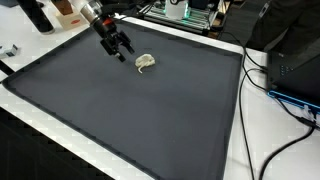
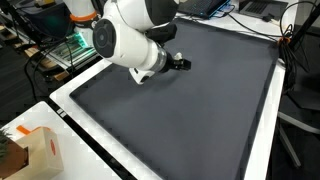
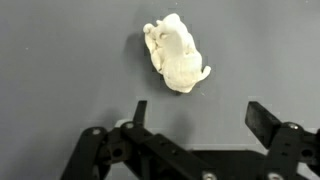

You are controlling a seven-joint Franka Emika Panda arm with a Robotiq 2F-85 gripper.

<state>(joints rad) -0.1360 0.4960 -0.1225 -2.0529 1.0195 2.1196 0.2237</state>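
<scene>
While the gripper (image 3: 200, 118) hangs low over the dark mat (image 3: 60, 60), its fingers (image 3: 262, 117) are spread wide with nothing between them. The cream lump (image 3: 177, 52) lies flat on the mat just ahead of the fingertips. It could be crumpled cloth or a little soft toy, hard to tell which. In the wrist view it sits ahead of the open gap and a bit off-centre, not inside it.

So the main risk from here is a lopsided approach. If the fingers go down as they're lined up now, one of them probably meets the lump first and just shoves it across the mat. It also looks soft and knobbly, so a pinch might catch only a flap and let it slip out.

Going too deep is the other worry, since the tips could dig into the mat and drag it.

In an exterior view the arm (image 2: 135, 40) hides the lump almost completely, so that angle is no help. The cables (image 1: 280, 100) lie bunched together at the table edge and look harmless.
</scene>
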